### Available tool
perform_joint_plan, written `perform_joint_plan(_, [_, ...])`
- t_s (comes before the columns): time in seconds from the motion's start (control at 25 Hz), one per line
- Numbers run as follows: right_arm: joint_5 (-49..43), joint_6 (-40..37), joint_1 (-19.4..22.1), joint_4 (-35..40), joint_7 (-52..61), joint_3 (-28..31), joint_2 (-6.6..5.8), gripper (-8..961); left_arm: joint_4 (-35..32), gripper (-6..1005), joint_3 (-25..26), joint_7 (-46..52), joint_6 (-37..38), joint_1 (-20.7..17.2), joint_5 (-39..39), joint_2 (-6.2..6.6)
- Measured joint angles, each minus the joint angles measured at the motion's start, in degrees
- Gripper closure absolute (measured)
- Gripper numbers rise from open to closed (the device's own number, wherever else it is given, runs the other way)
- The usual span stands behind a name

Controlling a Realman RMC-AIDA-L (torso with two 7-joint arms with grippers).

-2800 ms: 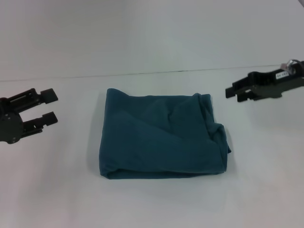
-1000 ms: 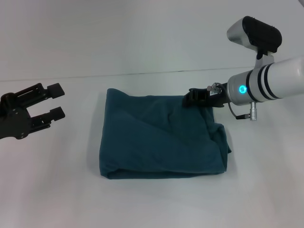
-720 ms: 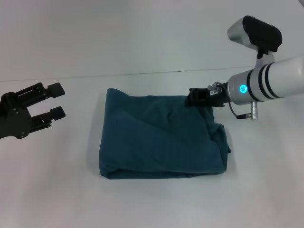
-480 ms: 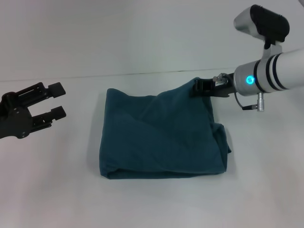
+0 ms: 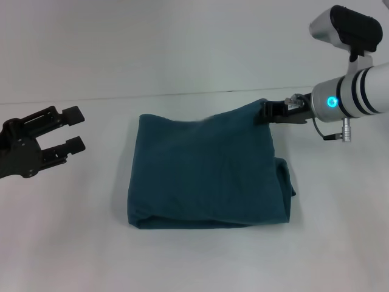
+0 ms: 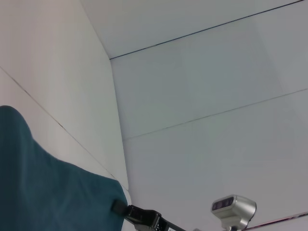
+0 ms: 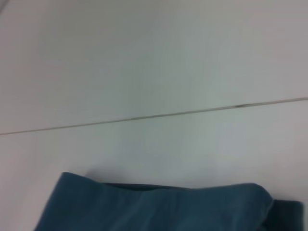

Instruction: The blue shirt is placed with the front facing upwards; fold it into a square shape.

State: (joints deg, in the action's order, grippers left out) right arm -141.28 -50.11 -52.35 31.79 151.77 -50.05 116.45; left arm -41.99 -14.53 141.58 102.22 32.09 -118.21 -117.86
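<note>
Blue shirt (image 5: 206, 173) lies mid-table (image 5: 194, 261), already folded to a near-square bundle with plain fabric up. My right gripper (image 5: 267, 113) is clamped on its far right corner, lifting that edge. Left gripper (image 5: 72, 129) hangs apart to the left, fingers spread, holding nothing. I judge only final squaring remains.

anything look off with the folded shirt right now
Yes: the blue shirt is roughly square, but its far right corner is pinched and lifted by the right gripper, and its right edge bulges unevenly. The left gripper sits open, apart on the left.
</note>
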Motion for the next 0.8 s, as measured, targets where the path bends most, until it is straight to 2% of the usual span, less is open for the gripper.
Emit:
perform_joint_plan(0.48, [-0.3,2.7,0.4,-1.3,0.3,-0.2,0.00,916,0.7,191,-0.1,-0.1,0.0,0.2,0.0,-0.04])
perform_joint_plan(0.56, [-0.3,2.7,0.4,-2.4,0.5,-0.2,-0.47,915,0.7,192,-0.1,-0.1,0.0,0.2,0.0,0.00])
perform_joint_plan(0.72, [-0.3,2.6,0.5,-4.8,1.4,-0.2,-2.19,913,0.7,191,0.1,-0.1,0.0,0.2,0.0,0.03])
perform_joint_plan(0.8, [-0.3,2.7,0.9,-5.5,1.9,-0.2,-3.00,867,0.7,190,0.1,-0.1,0.0,0.2,0.0,0.03])
